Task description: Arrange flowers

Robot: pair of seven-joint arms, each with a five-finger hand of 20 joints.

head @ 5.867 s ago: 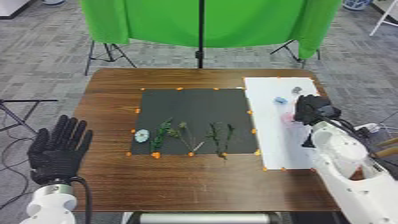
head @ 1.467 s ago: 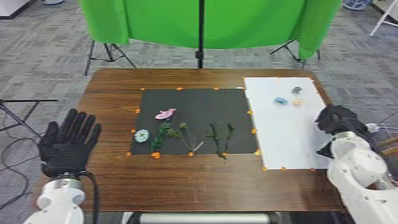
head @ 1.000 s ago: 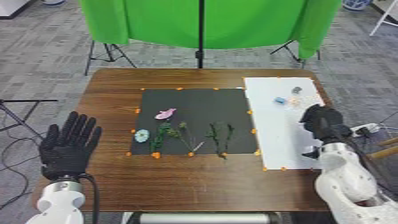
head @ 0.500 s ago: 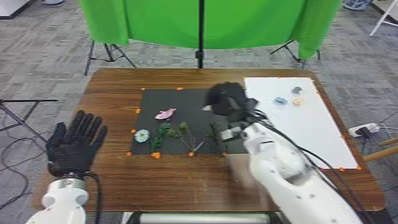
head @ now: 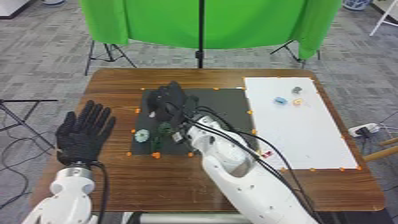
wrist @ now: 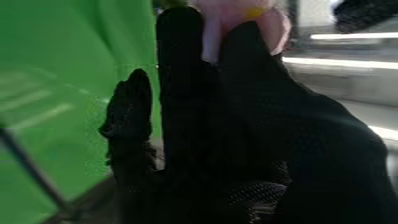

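Flower, pink [wrist: 235, 22], pinched at the fingertips of my right hand [head: 169, 97]; crossed from white side to dark mat [head: 228, 101].
Near to far: left hand [head: 82, 142], left of frame, fingers straight, drifted slightly inward, no part in the work. Light-blue flower [head: 142, 135] and green stem [head: 157, 144], lower left of the mat, unmoved. Right hand, left of centre, has swung over from the right of frame over the last several seconds; petals bunched narrow between finger and thumb. Height above mat: cannot tell. Blue piece [head: 281, 100], orange piece [head: 298, 102] and grey piece [head: 297, 90], upper right on white sheet [head: 311, 127], as before. Reads as carrying done, placing next; loosening too soon could drop the bloom off its stem.
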